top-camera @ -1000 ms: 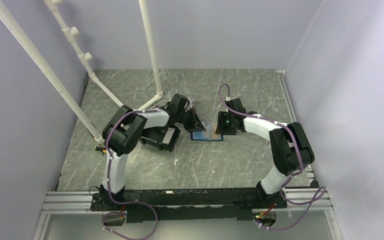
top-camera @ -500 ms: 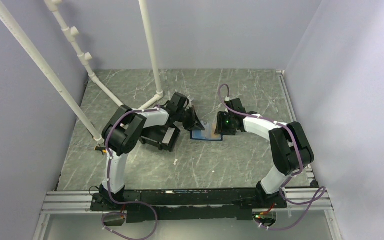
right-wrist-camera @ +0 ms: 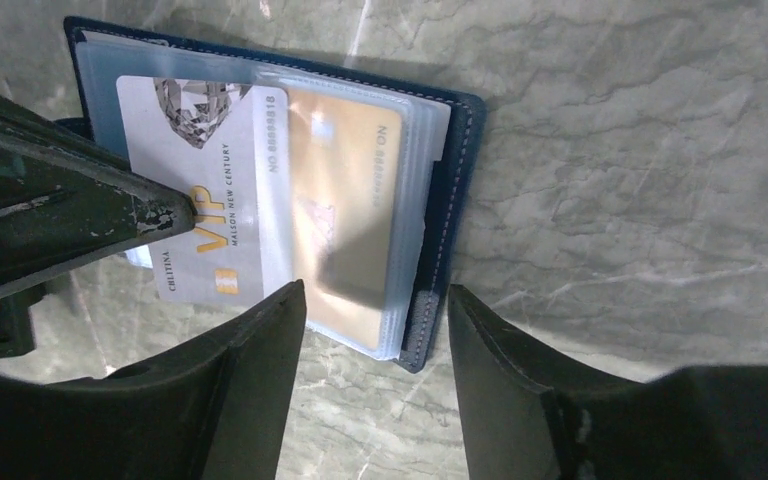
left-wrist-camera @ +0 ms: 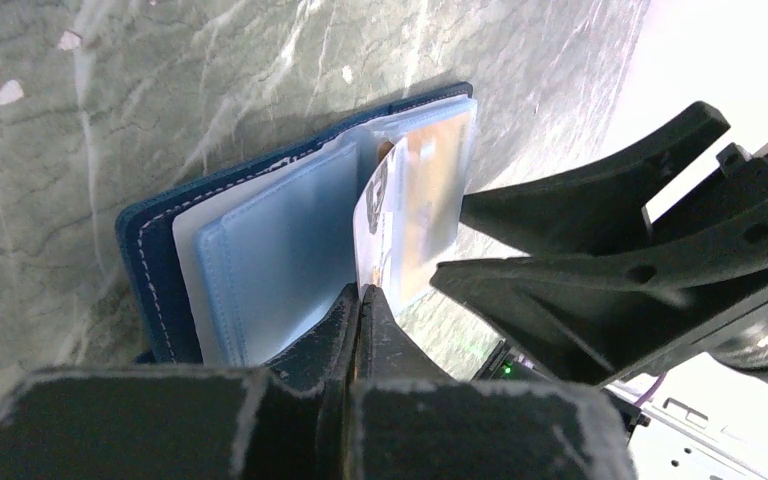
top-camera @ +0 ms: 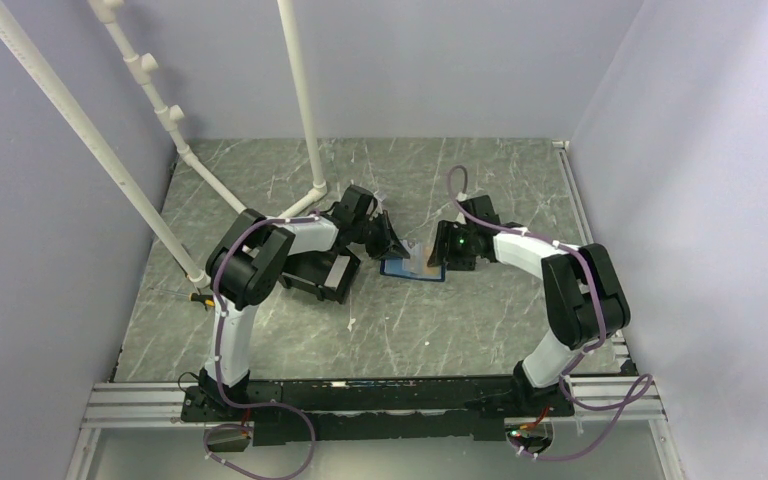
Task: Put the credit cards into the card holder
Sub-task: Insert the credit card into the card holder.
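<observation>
Your left fingers (left-wrist-camera: 330, 335) pinch the edge of the pale whitish rectangular VIP card (right-wrist-camera: 210, 200), which tilts over the open navy-blue card holder (right-wrist-camera: 452, 170) on the grey marbled desk (right-wrist-camera: 610, 150). An orange-tan card (right-wrist-camera: 350, 190) lies in the holder's clear sleeve (right-wrist-camera: 415, 150). Your right fingers (right-wrist-camera: 250, 380) stand spread just beside the holder.

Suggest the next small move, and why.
Probably ease the left gripper forward to slide its white VIP card deeper into the card holder: part of the card sticks out, while the orange card sits fully sleeved and the right gripper stands open.
</observation>
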You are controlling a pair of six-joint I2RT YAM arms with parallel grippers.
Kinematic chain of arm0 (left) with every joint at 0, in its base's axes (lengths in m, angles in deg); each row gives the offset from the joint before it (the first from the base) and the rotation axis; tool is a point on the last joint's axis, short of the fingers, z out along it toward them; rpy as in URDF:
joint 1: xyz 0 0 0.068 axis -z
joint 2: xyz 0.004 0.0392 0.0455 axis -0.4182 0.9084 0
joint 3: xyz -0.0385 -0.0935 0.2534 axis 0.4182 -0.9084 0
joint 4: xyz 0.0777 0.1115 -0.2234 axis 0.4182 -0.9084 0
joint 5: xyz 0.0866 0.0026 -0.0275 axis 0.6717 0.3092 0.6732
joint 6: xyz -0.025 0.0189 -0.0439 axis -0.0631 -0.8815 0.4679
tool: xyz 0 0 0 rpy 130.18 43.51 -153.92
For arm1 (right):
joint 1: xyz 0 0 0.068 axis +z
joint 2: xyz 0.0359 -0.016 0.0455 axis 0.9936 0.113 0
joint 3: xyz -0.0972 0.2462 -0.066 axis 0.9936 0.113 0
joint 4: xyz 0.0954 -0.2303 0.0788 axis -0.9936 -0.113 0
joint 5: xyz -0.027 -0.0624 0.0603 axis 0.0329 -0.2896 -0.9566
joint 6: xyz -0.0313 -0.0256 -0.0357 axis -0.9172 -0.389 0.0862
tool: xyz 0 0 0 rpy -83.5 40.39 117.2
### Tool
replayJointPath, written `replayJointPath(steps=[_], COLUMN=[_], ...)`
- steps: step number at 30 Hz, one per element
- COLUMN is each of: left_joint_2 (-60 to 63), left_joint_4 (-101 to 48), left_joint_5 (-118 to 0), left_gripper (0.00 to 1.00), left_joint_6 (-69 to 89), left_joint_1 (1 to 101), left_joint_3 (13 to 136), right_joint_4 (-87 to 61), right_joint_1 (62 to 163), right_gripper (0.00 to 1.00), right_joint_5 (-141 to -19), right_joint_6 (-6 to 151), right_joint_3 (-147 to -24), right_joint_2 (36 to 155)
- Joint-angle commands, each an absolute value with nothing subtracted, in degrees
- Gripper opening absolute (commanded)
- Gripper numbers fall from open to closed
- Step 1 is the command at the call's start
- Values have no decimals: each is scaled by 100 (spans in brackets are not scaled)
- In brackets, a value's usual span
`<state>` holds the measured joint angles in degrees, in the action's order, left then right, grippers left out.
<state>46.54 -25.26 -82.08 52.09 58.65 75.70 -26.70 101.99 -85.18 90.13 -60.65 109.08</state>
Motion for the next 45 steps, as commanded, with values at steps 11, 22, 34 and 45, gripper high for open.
replayJointPath(steps=[11, 22, 34, 45], left_joint_2=[4979, 5340, 4932, 5194], left_joint_4=[-2830, -2754, -3715, -4488], left_joint_5=[-8250, -8542, -7953, -7008], left_gripper=[0, 0, 43, 52], left_joint_6=[4506, 4564, 3841, 3136], left_joint_1=[5851, 6058, 6119, 6630], left_joint_3=[7867, 8178, 8389, 9151], right_joint_4=[-1944, -1690, -1811, -1791], right_joint_1=[9564, 9564, 9512, 9520], right_gripper=[53, 28, 28, 27], right_joint_5=[-9720, -9999, -9818, -9895], right_joint_6=[9325, 9429, 9294, 9306], right_joint_3=[-6006, -5948, -5976, -5973], right_joint_2=[11226, 11410, 11390, 11421])
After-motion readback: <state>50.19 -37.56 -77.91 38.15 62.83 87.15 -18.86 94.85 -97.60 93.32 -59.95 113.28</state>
